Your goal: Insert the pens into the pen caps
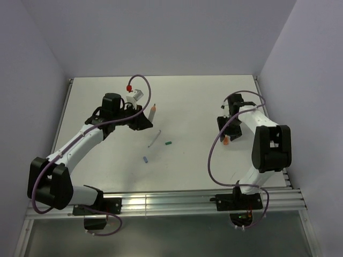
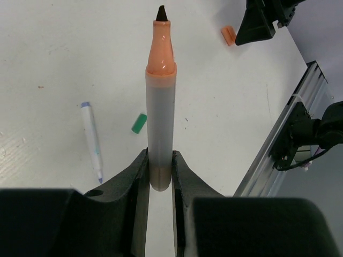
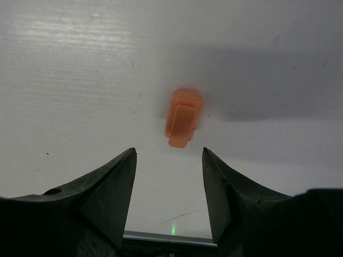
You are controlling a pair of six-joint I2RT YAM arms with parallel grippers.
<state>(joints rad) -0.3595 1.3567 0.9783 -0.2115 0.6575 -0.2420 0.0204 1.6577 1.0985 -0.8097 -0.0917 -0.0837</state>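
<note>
White arms (image 1: 80, 141), purple cables (image 1: 140, 76), black left tool (image 2: 159, 158), black right tool (image 3: 169, 155).

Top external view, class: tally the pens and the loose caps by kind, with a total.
Pens: 2 (thick translucent grey pen with orange end, thin white stick pen)
Caps: 3 (short dark green plastic cap, short blue plastic cap, short orange plastic cap)
Total: 5

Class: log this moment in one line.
left fingers: shut on grey pen | right fingers: open by orange cap | loose: thin pen
</note>
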